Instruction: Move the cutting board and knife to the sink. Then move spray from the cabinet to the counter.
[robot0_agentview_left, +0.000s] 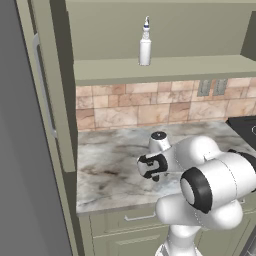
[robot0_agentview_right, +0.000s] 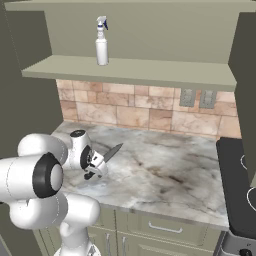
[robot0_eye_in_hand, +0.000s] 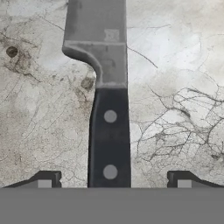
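The knife (robot0_agentview_right: 112, 150) has a grey blade and a black riveted handle (robot0_eye_in_hand: 109, 144); it sits low over the marble counter (robot0_agentview_right: 170, 172) near the counter's left end. My gripper (robot0_eye_in_hand: 113, 179) is open. Its fingertips (robot0_eye_in_hand: 47, 179) stand wide apart on either side of the handle without touching it. Seen from the right base, the gripper (robot0_agentview_right: 95, 164) is at the handle end and the blade points away to the right. The spray (robot0_agentview_left: 145, 46) (robot0_agentview_right: 102, 44) stands upright on the cabinet shelf (robot0_agentview_right: 150, 72) above. The cutting board and the sink are out of view.
A tall grey fridge (robot0_agentview_left: 20, 150) stands by the counter's left end. The black stovetop (robot0_agentview_right: 240, 185) borders the counter on the right. A tiled backsplash with two outlets (robot0_agentview_right: 197, 98) runs behind. Sage-green drawers (robot0_agentview_right: 165, 227) sit below the counter edge.
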